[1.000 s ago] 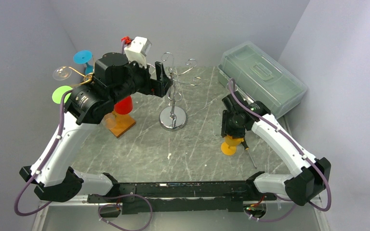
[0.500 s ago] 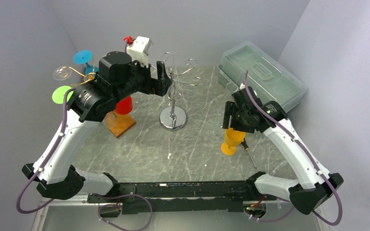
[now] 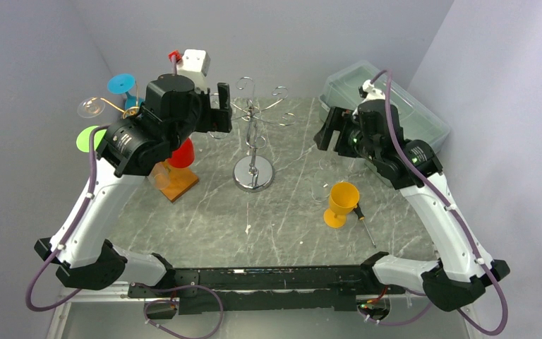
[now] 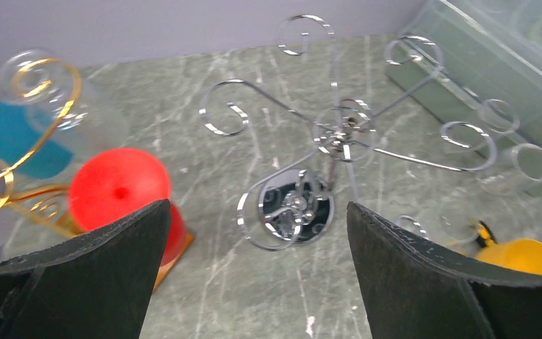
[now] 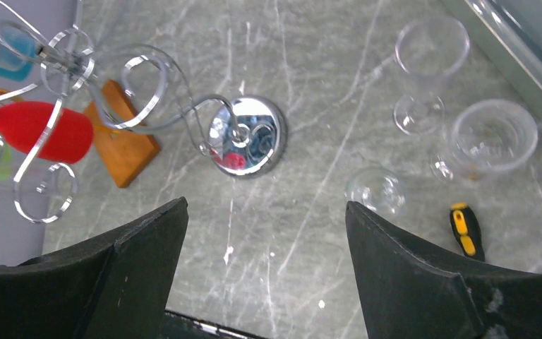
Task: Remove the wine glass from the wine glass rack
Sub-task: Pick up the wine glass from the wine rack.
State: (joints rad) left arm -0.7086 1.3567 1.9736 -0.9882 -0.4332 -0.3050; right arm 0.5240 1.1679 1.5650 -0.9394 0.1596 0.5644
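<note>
The silver wine glass rack (image 3: 253, 141) stands mid-table with bare curled arms; it also shows in the left wrist view (image 4: 335, 134) and the right wrist view (image 5: 245, 134). An orange wine glass (image 3: 341, 203) stands upright on the table to its right, free of both grippers. A gold rack (image 3: 123, 109) at the far left holds a red glass (image 3: 181, 154), blue-based, green-based and clear glasses. My left gripper (image 3: 219, 119) is open and empty, just left of the silver rack's top. My right gripper (image 3: 330, 134) is open and empty, high above the table near the box.
A clear plastic box (image 3: 384, 113) sits at the back right. Three clear glasses (image 5: 430, 53) (image 5: 492, 138) (image 5: 375, 189) stand on the table beside it. A yellow-handled screwdriver (image 3: 363, 219) lies next to the orange glass. The gold rack has a wooden base (image 3: 176, 182).
My right gripper has let go of the orange glass, risen and moved back toward the box. My left gripper has drawn slightly left, away from the silver rack.
</note>
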